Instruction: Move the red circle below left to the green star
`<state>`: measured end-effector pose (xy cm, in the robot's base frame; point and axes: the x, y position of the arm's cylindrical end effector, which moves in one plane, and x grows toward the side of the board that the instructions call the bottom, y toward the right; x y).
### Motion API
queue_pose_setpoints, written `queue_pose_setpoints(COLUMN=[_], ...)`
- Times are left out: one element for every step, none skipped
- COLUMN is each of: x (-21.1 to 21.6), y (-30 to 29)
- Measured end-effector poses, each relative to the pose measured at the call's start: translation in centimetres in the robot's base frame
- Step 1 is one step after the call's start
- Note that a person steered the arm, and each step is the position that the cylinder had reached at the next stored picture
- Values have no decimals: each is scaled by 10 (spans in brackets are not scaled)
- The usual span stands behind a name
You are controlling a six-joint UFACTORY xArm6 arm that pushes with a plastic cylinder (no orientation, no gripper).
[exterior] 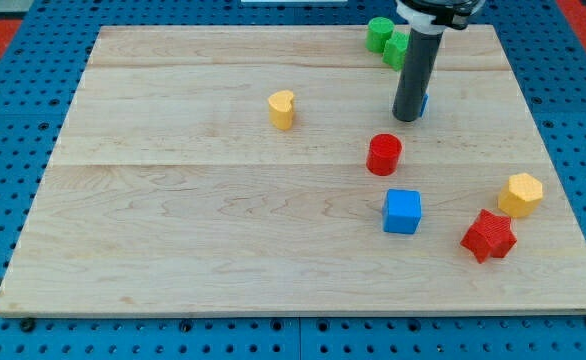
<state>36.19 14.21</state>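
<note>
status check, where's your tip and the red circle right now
My tip down toward the view's top, above the red circle, apart from it. Green star partly hidden behind the rod. Blue cube just below the circle.

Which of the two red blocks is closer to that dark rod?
The red circle, just below my tip. The red star lies farther off, toward the view's bottom right by the yellow hexagon.
</note>
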Motion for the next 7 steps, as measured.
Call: queue_pose_setpoints(x=[-38,-61,-56,-5,33,85,90], y=[6,28,41,36,59,22,-14])
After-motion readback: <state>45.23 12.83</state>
